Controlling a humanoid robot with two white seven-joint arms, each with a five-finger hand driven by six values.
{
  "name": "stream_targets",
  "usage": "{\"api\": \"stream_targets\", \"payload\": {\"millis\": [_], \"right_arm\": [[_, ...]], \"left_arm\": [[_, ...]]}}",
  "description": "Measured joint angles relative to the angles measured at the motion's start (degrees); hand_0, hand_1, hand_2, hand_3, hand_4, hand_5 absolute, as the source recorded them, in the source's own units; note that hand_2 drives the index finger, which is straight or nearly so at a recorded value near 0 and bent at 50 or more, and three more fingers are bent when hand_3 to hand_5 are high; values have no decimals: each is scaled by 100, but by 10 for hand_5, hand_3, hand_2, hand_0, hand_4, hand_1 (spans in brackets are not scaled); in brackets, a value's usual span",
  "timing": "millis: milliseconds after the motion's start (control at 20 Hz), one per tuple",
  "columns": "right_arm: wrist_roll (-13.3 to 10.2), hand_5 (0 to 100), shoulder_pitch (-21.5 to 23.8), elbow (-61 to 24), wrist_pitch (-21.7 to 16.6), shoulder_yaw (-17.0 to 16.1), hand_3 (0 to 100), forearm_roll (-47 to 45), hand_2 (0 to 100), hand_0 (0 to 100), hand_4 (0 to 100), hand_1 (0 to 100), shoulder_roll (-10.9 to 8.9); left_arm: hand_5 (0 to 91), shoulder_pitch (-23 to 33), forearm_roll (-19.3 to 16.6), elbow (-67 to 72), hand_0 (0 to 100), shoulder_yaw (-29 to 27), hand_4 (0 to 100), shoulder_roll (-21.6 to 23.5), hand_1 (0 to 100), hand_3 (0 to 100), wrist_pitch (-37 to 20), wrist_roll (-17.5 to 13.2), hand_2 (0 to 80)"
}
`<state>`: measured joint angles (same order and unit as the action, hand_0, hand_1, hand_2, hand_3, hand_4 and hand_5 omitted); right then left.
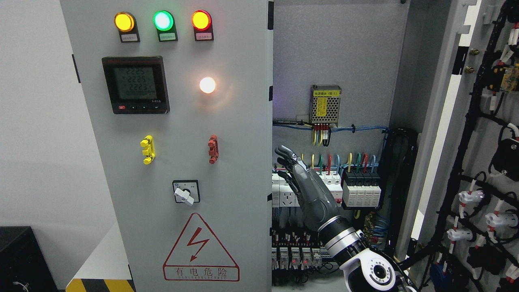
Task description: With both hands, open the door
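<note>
Left cabinet door [170, 146] stands shut, filling the view's left half, its free vertical edge running 12 to 6 o'clock just at 9 o'clock of the right hand [290, 164]. That hand's fingers are extended, loosely open, holding nothing, with tips beside the edge. The right cabinet door [478, 162] already hangs swung open at 3 o'clock. The left hand is not visible, so the right is nearer.
</note>
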<state>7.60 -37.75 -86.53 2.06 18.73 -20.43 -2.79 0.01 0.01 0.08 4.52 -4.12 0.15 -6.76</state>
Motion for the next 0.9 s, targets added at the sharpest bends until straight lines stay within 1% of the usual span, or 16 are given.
{"api": "stream_targets", "payload": {"millis": [901], "right_arm": [[27, 0, -174, 318, 2, 15, 0, -282, 0, 73, 0, 136, -13]], "left_arm": [[0, 185, -1, -121, 120, -10, 0, -22, 556, 0, -48, -12, 0]]}}
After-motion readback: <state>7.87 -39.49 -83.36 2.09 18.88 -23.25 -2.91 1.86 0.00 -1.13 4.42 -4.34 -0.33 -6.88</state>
